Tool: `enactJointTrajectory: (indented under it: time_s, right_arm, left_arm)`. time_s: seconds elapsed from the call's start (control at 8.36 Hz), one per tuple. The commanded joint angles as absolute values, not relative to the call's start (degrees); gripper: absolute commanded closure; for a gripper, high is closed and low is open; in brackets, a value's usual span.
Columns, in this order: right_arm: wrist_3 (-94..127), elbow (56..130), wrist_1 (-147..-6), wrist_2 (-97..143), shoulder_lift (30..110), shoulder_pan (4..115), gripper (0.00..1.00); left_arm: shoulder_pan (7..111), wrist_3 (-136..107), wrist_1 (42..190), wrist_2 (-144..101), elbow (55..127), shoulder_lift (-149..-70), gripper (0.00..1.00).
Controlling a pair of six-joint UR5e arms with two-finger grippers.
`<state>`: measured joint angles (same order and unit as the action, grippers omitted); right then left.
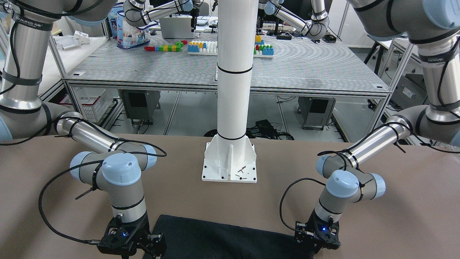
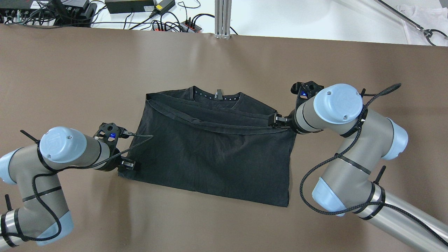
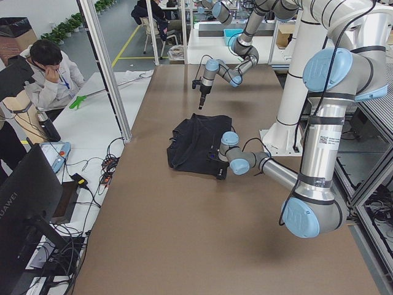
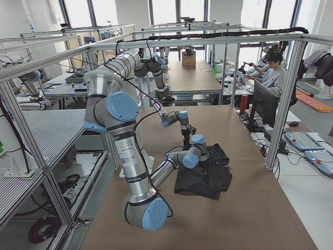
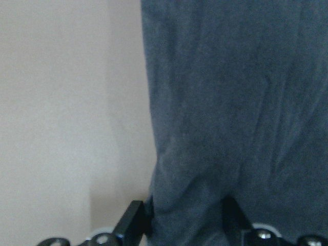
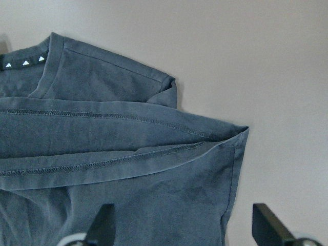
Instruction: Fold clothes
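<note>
Black T-shirt (image 1: 222,237): running off the front-facing view's bottom edge, showing only a far strip.
Left gripper (image 5: 182,207): sitting blurred at its wrist view's bottom edge, burying the inner finger faces in cloth, leaving the grip unreadable.
Right gripper (image 6: 182,210): showing only two finger ends in its wrist view, getting cut off below.
Seated person (image 4: 270,73): appearing too small for detail.
</note>
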<state>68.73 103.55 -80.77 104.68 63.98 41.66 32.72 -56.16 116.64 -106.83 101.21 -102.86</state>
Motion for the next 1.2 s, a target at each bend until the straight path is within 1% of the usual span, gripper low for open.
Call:
enactJointTrajectory:
  time_s: [0.0, 0.12, 0.24, 0.36, 0.48, 0.6, 0.84, 0.96, 1.08]
  right_arm:
    - [68.73, 103.53, -80.77, 104.68, 63.9, 41.66, 0.06]
    - [68.73, 103.45, -80.77, 104.68, 63.9, 41.66, 0.06]
    - [68.64, 103.45, -80.77, 104.68, 63.9, 41.66, 0.06]
    - [68.64, 103.45, -80.77, 104.68, 63.9, 41.66, 0.06]
    - [68.64, 103.45, -80.77, 104.68, 63.9, 41.66, 0.06]
    - [68.64, 103.45, -80.77, 104.68, 63.9, 41.66, 0.06]
    - [68.73, 103.45, -80.77, 104.68, 63.9, 41.66, 0.06]
    - [68.73, 103.45, -80.77, 104.68, 63.98, 41.66, 0.06]
    - [68.73, 103.45, -80.77, 104.68, 63.98, 41.66, 0.06]
  left_arm:
    - [32.08, -56.16, 116.63, -106.88, 101.42, -102.3, 0.54]
    - [32.08, -56.16, 116.63, -106.96, 102.56, -101.78, 0.85]
    - [32.08, -56.16, 116.2, -107.05, 105.44, -100.12, 1.0]
    - [32.25, -56.16, 115.93, -108.53, 107.3, -99.15, 1.0]
    - [32.34, -56.16, 115.93, -108.54, 107.49, -98.88, 1.0]
    - [32.6, -56.16, 115.75, -108.11, 107.14, -98.96, 1.0]
    - [35.66, -55.03, 110.08, -107.75, 106.09, -100.88, 1.0]
    - [38.64, -54.67, 107.69, -107.75, 103.56, -104.29, 1.0]
    - [41.37, -52.93, 107.41, -107.67, 98.4, -108.42, 1.0]
